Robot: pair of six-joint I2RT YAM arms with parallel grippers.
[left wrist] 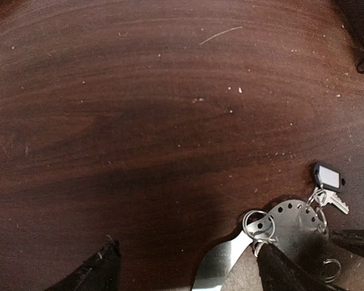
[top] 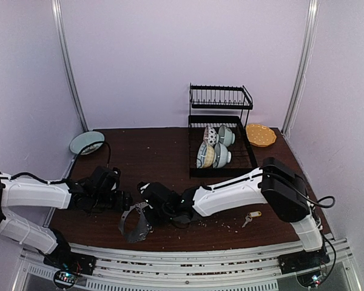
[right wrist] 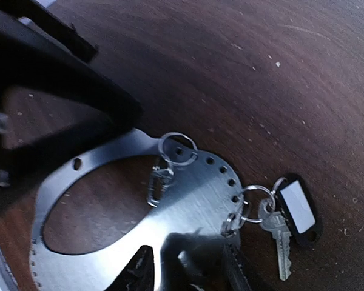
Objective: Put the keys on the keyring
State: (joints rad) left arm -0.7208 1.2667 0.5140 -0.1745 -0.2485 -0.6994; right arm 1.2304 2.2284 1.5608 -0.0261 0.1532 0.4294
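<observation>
Clearly the step in hand is steadying the keyring (top: 135,223), which lies on the table (top: 170,151) near its front edge, between the two grippers. The key (top: 252,216) with its yellow tag sits well apart, at about 3 o'clock from the keyring, untouched beside the right arm's elbow. The left gripper (left wrist: 188,257) is released, fingers wide, with the keyring's band running up between them at 6 o'clock of its view. The right gripper (right wrist: 185,262) straddles the keyring's flat rim, a finger on either side; whether it has truly pinched the metal I cannot tell. To do this well, I judge one gripper should clamp the flat part firmly, away from the small rings and the black-and-white tag (right wrist: 297,209) dangling at 3 o'clock. Since the key lies on the right arm's side, the left had better do the holding. The left arm lies low from 9 o'clock, wrist level. The right arm stretches across from 3 o'clock, forearm nearly flat, wrist tipped down over the keyring.
</observation>
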